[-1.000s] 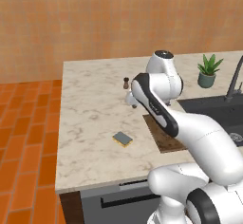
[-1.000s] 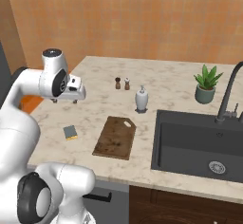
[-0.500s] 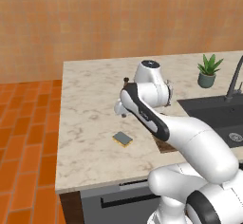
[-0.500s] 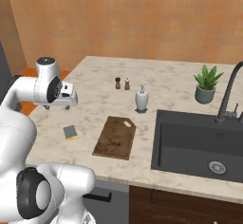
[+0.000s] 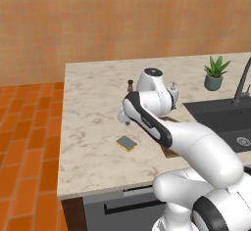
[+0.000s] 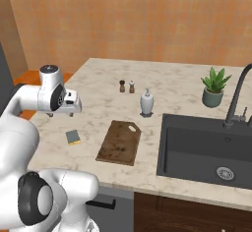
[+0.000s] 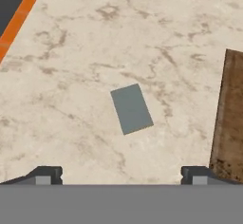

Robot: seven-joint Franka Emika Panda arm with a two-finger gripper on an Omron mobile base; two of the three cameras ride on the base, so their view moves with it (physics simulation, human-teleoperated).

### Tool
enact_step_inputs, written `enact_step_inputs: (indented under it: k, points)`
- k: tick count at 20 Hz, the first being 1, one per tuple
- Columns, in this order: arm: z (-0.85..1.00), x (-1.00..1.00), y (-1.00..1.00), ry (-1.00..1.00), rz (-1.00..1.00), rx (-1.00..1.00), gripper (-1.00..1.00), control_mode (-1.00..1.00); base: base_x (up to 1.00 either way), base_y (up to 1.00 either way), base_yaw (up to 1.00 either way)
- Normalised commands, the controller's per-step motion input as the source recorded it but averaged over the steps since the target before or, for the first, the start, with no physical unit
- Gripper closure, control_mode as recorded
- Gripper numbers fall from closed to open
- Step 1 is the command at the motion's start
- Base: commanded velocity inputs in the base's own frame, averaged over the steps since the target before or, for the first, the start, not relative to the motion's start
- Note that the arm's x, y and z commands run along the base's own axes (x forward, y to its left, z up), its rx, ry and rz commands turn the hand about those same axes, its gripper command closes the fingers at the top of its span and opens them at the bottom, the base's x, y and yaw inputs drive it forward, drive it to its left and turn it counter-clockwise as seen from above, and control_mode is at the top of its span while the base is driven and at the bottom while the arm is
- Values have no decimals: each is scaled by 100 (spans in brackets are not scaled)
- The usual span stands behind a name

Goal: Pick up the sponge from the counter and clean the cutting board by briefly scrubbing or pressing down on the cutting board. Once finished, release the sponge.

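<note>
— So which step is this?

— The very first one, I'd say: going for the sponge (image 7: 131, 108). It lies flat on the counter (image 6: 98, 105), grey-blue side up, middle of the hand view, a touch right of centre and turned at a slant. In the right base view it sits at centre left, near the cutting board (image 6: 119, 142) but apart from it.

— And the gripper?

— The gripper (image 7: 122, 173) hangs above the sponge, not touching it. The two finger tips (image 7: 45, 174) rise at the bottom corners of the hand view, set wide, with nothing between them, so it's spread open and empty. In the right base view the hand sits at upper left of the sponge, clear of the stone.

— The board untouched, then?

— As far as I can judge. It's bare, its edge running down the right side of the hand view.

— What does the next move ask for?

— Coming straight down, I'd think, and likely a small twist of the wrist first so the fingers meet the sponge's slanted sides squarely. It's thin, so the tips need to get nearly to the counter before closing.
</note>
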Motion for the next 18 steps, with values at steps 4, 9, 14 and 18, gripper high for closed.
enact_step_inputs:
  k: [4,9,14,18]
  points:
    - [-33,14,0,-18,2,-8,-100,-100,0,0,0]
    - [-43,19,0,-4,5,-11,-100,-100,0,0,0]
    - [-23,18,2,5,3,-1,-100,-100,0,0,0]
    - [-42,4,10,9,8,0,-100,-100,0,0,0]
